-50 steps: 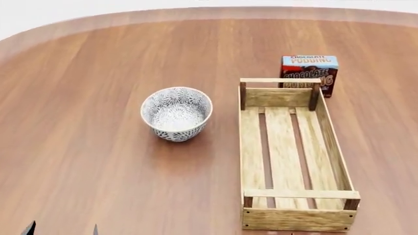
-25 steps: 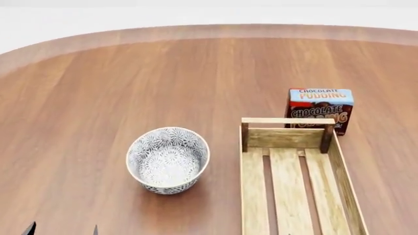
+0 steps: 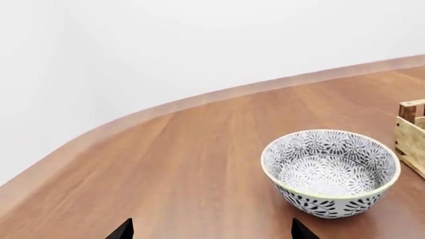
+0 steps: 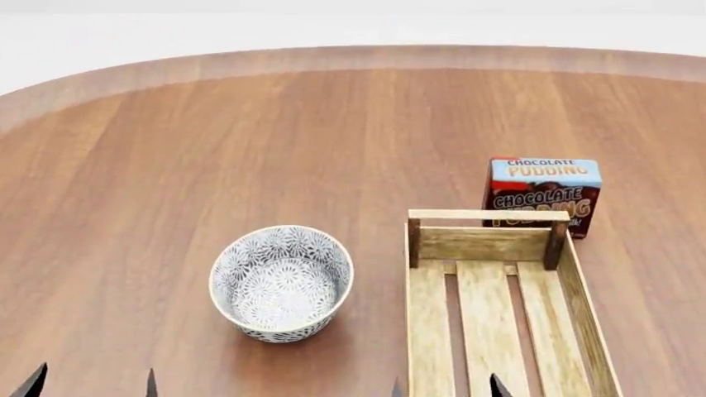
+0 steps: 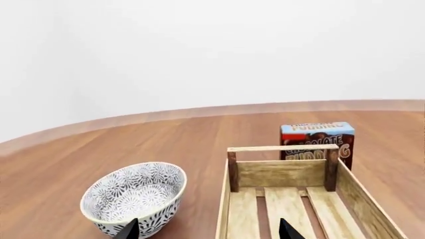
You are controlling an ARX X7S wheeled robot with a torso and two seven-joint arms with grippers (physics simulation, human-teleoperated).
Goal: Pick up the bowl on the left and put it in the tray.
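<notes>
The bowl [image 4: 281, 284] stands upright and empty on the wooden counter [image 4: 221, 149], left of the tray [image 4: 425, 331] and just beside it without touching; the left wrist view shows bare wood between the bowl's rim and the tray's near corner post. The tray is a long slatted crate with nothing inside, and behind its far end rail sits a chocolate pudding box [image 4: 543, 194], close to the rail. The left end effector [image 4: 91, 385] shows only as two dark fingertips at the lower edge of the head view, set wide apart, holding nothing and well short of the bowl. The right end effector [image 4: 444, 387] likewise shows two spread tips over the near part of the tray, also empty. The task looks to be at the approach step: nothing is grasped and the bowl has not been lifted. The next move probably calls for the left arm to reach forward and across toward the bowl, lower one finger inside the rim and one outside, then pinch the wall firmly, since the curved glazed side may slip.
</notes>
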